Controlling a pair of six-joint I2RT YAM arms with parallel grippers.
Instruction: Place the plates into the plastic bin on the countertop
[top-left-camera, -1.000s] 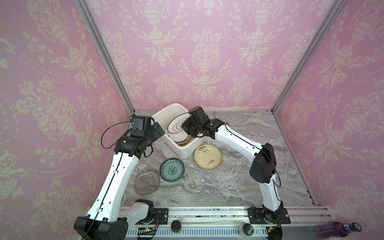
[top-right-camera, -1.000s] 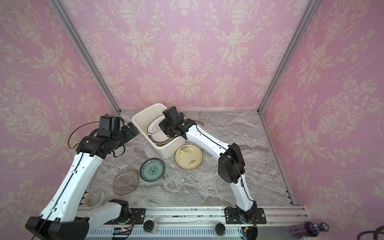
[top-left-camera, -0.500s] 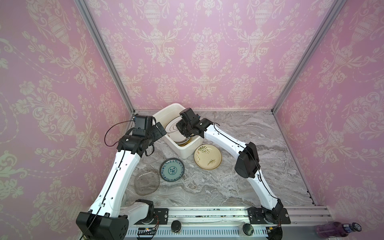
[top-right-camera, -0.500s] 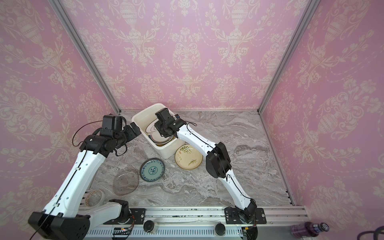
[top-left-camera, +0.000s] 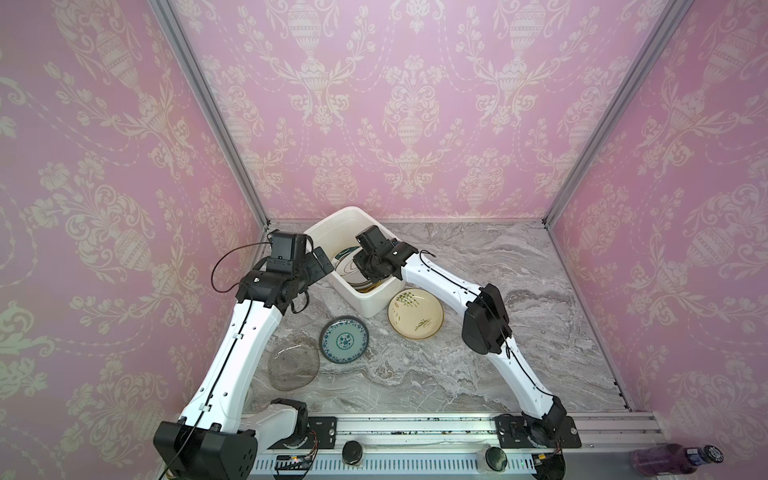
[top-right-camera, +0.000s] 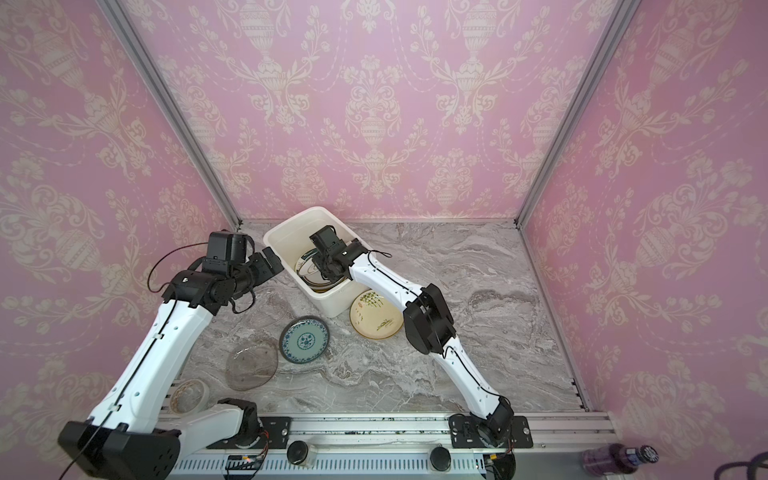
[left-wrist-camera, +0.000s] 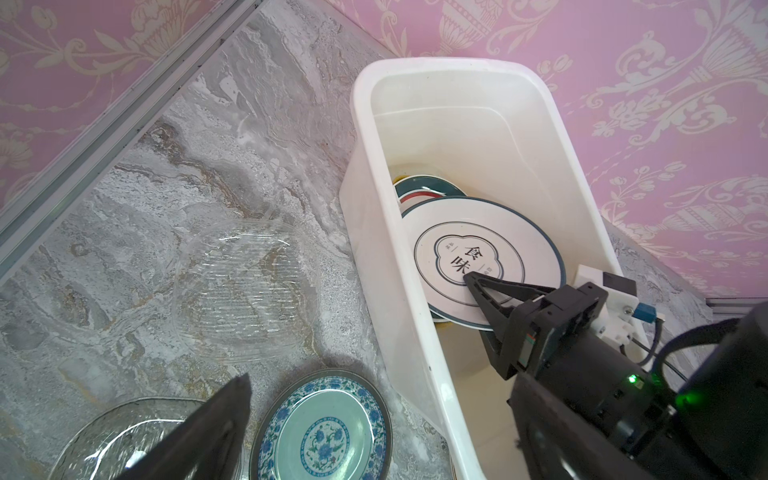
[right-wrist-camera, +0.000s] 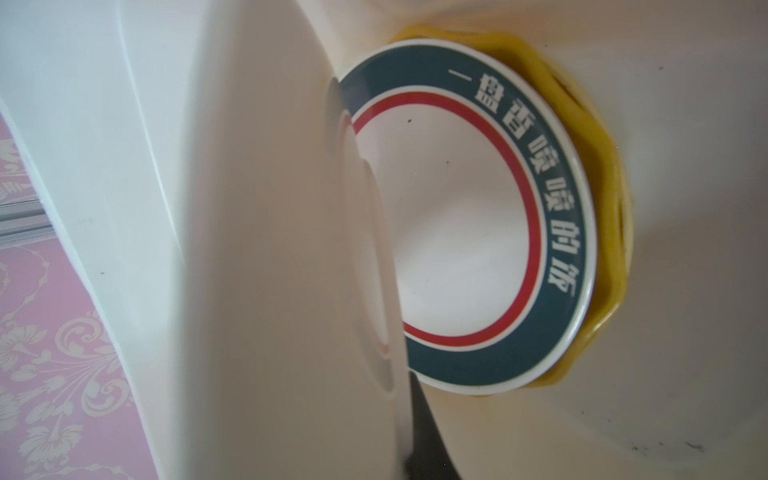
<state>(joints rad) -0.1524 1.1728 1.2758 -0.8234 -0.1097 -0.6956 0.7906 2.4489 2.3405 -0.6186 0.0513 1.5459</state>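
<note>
plates (left-wrist-camera: 465, 232) stacked in white plastic bin (left-wrist-camera: 374, 270), top one dark-rimmed.

Looks like a robotics lab booth dressed as a home kitchen: pink damask wallpaper (top-left-camera: 415, 104) on panels framed by aluminium rails (top-left-camera: 216, 120), marble-patterned countertop (top-left-camera: 519, 257), two white robot arms (top-left-camera: 245, 340) bolted to a slotted base rail (top-left-camera: 415, 430).

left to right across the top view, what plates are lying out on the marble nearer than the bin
clear glass round plate → teal patterned round plate → cream round plate with green sprigs
</note>
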